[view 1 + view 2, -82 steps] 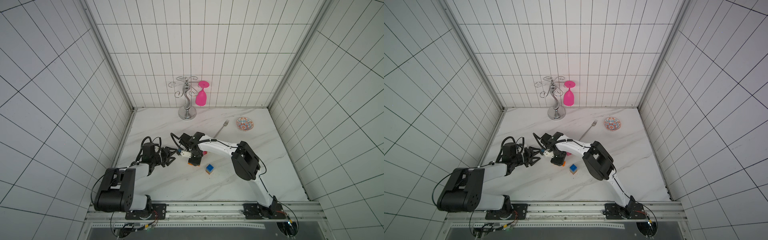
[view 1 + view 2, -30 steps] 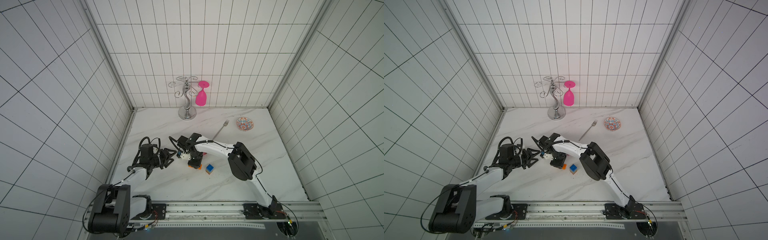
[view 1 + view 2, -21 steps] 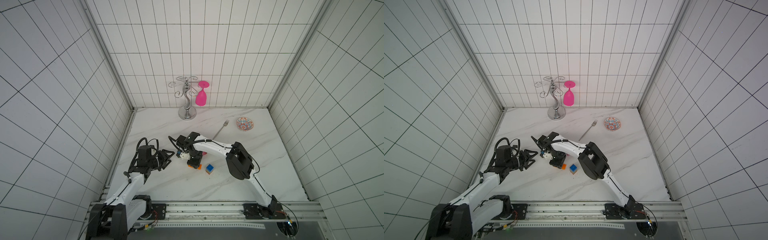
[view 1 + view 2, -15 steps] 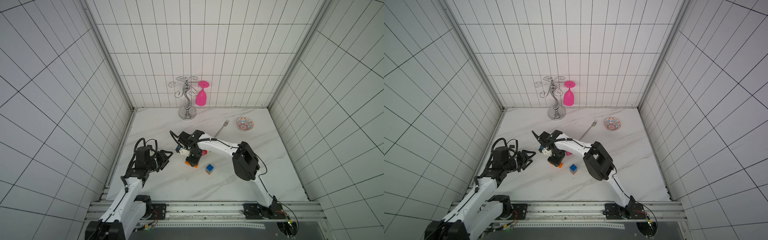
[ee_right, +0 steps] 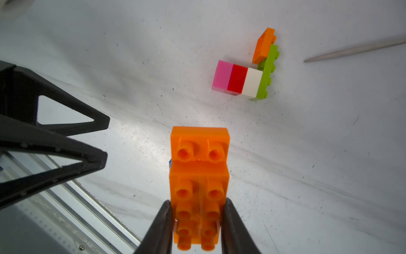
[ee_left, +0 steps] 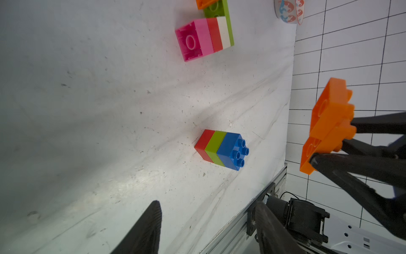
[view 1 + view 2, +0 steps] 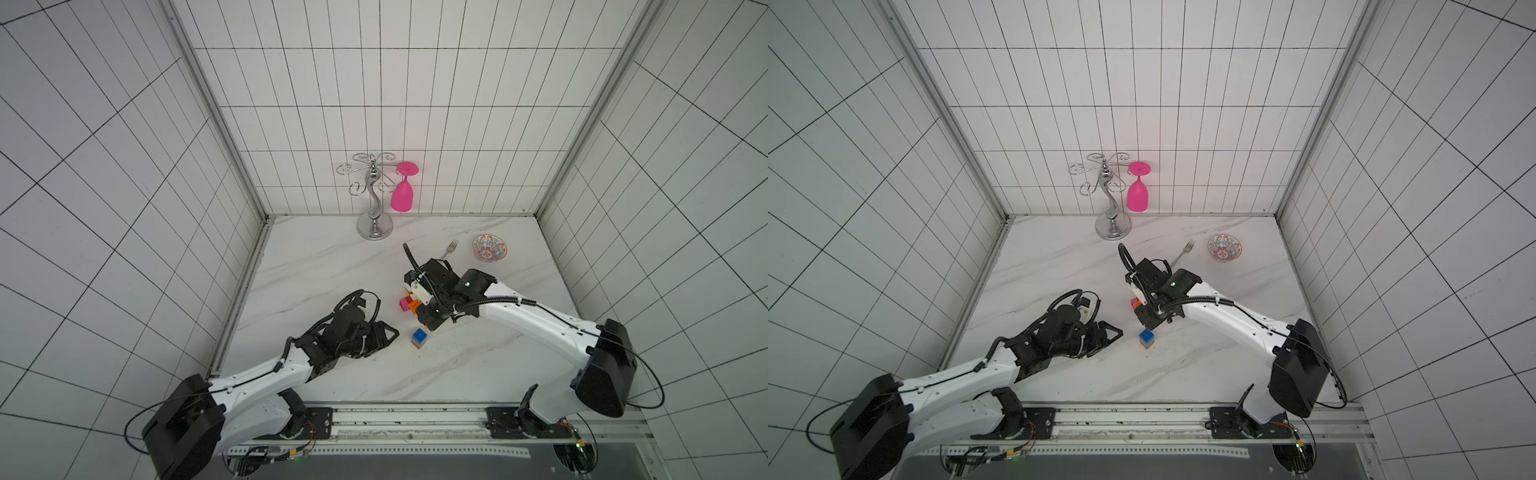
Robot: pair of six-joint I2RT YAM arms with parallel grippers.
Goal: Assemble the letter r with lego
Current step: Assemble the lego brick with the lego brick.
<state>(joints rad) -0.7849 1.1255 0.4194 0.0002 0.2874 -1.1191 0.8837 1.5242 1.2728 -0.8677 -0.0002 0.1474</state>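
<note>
We see the right pincer (image 5: 197, 201) clenched on a long orange studded plastic brick (image 5: 198, 176). Its two fingers press the brick's sides near one end, and the rest sticks out beyond the fingertips. The left wrist view shows this brick held clear of the white marble counter (image 7: 332, 266). In the right wrist view a thin sliver of blue peeks out from behind it.

The left pincer (image 6: 207, 203) is released — its fingers stand apart with nothing between them. It points toward a small stack of blue, lime green and red square bricks (image 6: 222, 149). In both top views that stack stands on the counter between the two pincers, blue on top, close to the right one.

Farther from the rail, a joined cluster of bricks (image 5: 237, 80) lies on its side on the counter. It has a pink, a red and a cream square brick in a row, capped by a longer lime green brick (image 5: 267, 70). A thin orange brick (image 5: 263, 46) sits tilted against the green one.

Toward the back wall we find a metal fork (image 7: 450, 248) and, near it, a small patterned bowl (image 7: 489, 248). A chrome glass rack (image 7: 375, 227) stands there too — a pink wine glass (image 7: 402, 195) hangs from it upside down.
</note>
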